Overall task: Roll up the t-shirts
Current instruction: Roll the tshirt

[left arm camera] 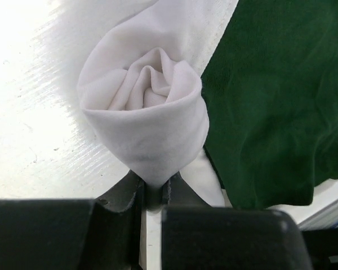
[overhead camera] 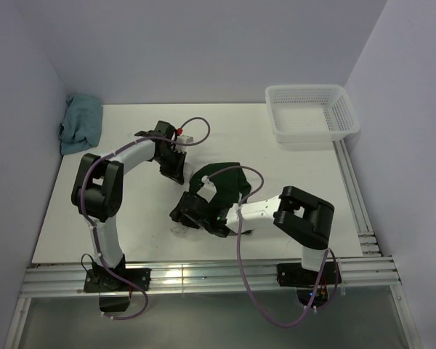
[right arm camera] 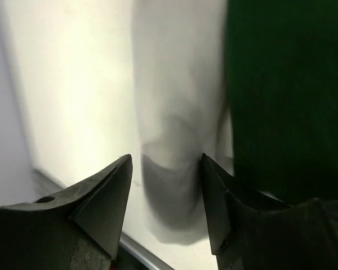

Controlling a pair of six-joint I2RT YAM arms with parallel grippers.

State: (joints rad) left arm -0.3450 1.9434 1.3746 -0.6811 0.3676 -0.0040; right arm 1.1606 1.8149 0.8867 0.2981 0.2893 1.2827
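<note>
Left fingers (left arm camera: 138, 194) pinch the rolled end of the cream-white, green-sleeved cloth t-shirt (left arm camera: 146, 129); right fingers (right arm camera: 110, 194) gape astride it, empty. Best close those low, keeping the roll tight.

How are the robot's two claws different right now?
The left gripper is pinched shut; the right gripper is open. The left gripper holds the rolled end of the t-shirt; the right gripper holds nothing, its fingers either side of the cloth. Both are black.
</note>
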